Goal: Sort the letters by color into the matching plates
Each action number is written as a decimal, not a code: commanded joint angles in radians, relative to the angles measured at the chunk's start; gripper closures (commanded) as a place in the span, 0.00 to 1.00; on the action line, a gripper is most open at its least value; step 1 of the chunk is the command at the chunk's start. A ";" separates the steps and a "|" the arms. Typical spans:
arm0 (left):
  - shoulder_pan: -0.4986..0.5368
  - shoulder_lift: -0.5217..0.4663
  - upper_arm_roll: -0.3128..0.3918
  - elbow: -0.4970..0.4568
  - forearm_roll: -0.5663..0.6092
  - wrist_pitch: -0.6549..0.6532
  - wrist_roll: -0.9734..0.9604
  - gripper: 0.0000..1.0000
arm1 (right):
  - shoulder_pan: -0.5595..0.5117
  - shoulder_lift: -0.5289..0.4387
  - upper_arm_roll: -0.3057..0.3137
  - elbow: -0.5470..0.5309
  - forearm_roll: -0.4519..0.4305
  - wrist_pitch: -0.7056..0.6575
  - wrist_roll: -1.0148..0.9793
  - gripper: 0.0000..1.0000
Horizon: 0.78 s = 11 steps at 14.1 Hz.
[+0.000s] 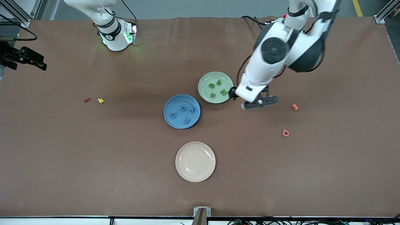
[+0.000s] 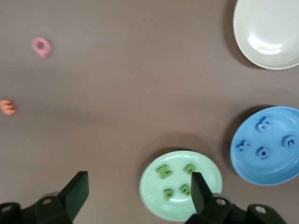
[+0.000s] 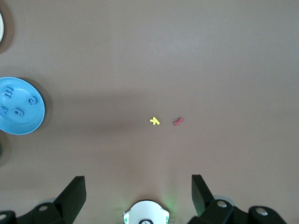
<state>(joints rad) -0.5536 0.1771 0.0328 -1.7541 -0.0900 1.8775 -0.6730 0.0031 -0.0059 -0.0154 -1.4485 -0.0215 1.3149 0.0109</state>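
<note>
Item: green plate [image 1: 205, 92], round, shallow, pale glazed finish. It lies partly beneath the left gripper [image 2: 139, 192] and holds four green letters [image 1: 217, 87].

Item: blue plate [image 1: 170, 106], the same shape with a smooth gloss. It touches or nearly touches the green plate, and sits nearer the front camera and farther from the left gripper toward the right arm's end. It holds four blue letters [image 1: 183, 113].

Judged status: green and blue are already in their matching plates, but other letters still lie loose, so the sort looks incomplete.

Handling, judged: the letters look like light, chunky, matte foam, slightly squashy and not fragile. A pinch across a straight stroke or the outer flanks should hold them, and a light squeeze is enough. The plates look rigid and slick, and could skid on the cloth if nudged.

Item: left gripper, jaws spread wide and holding nothing. It hangs over the edge of the green plate on the side toward the left arm's end.

Item: right gripper [image 3: 139, 193], jaws wide and empty. It is raised above its own base and waits.

Other stock:
- Cream plate [image 1: 195, 161], bare, well clear of the left gripper toward the front camera.
- Orange letter [image 1: 294, 107] and pink ring-shaped letter [image 1: 285, 132], on the cloth toward the left arm's end.
- Yellow letter [image 1: 100, 100] and red letter [image 1: 87, 100], close together below the right gripper's outlook.
- Table [image 1: 93, 162], covered in brown matte cloth with faint creases.
</note>
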 commanded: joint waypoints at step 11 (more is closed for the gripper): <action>0.452 -0.298 -0.034 -0.024 0.018 -0.265 0.493 0.01 | -0.008 -0.063 -0.002 -0.046 0.057 0.034 -0.008 0.00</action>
<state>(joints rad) -0.1712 -0.0859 0.0292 -1.7579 -0.0876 1.6184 -0.2287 0.0037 -0.0331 -0.0242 -1.4569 0.0231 1.3362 0.0109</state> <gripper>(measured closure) 0.004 0.000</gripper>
